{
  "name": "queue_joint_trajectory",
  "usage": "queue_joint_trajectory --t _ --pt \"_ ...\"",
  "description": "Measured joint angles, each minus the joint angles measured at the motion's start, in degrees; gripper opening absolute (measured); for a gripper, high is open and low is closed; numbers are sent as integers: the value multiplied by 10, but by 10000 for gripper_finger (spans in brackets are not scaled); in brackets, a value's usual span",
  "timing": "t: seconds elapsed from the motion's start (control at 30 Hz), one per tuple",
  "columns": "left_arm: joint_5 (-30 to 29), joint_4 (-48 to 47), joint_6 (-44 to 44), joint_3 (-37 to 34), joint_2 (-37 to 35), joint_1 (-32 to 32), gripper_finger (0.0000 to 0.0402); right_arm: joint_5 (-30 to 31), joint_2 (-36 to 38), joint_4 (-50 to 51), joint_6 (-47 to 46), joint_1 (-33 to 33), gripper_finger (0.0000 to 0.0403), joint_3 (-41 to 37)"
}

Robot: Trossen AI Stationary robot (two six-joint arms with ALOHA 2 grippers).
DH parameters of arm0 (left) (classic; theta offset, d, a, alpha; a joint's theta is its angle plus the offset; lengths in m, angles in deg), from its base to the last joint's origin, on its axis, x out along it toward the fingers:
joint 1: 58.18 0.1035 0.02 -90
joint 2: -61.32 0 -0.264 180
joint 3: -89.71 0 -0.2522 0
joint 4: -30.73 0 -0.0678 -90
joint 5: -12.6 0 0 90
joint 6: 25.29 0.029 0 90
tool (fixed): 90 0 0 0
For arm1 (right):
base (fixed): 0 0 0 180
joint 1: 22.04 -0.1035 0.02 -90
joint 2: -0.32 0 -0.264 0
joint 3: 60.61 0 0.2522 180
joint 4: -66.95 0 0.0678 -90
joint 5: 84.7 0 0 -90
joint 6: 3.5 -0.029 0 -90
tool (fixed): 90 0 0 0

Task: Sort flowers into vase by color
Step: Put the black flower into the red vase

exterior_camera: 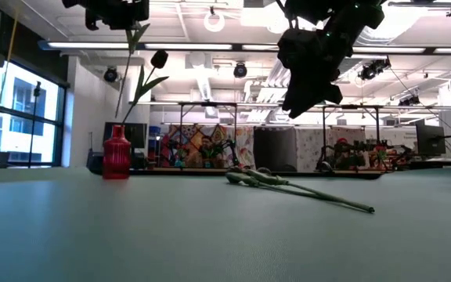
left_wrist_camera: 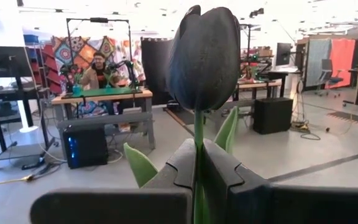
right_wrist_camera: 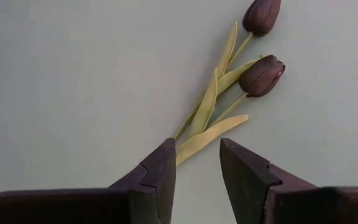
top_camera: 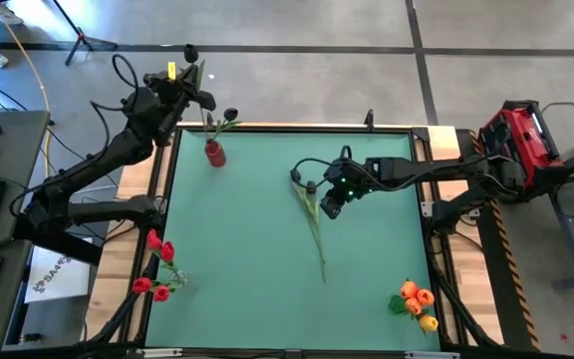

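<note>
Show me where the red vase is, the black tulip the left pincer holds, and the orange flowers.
red vase point(top_camera: 214, 153), high view, its body.
black tulip point(left_wrist_camera: 204, 57), left wrist view, its head.
orange flowers point(top_camera: 418, 301), high view, the cluster of heads.

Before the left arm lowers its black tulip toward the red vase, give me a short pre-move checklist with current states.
1. Left gripper shut on the held black tulip: ok.
2. Red vase upright: ok.
3. Vase opening free: not ok, one black tulip already stands in it; room for another cannot tell.
4. Held stem lined up over the opening: cannot tell.
5. Right gripper clear of the vase: ok, it hangs open over the two black tulips lying mid-table.
6. Red flowers and orange flowers out of the path: ok, at the near corners.
</note>
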Motion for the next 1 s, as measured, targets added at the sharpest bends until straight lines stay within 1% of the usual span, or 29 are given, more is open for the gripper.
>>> queue_joint_trajectory --t 0.2,0.5,0.7,1.0 --pt "9 2 -19 0 5 17 0 1 0 3 0 -2 114 0" --pt "24 0 -34 0 33 19 0 8 0 5 3 -2 114 0" --pt "24 -29 -40 0 46 19 0 9 0 6 4 -2 114 0" --pt "21 -23 -35 0 46 20 0 17 0 6 2 -2 114 0"
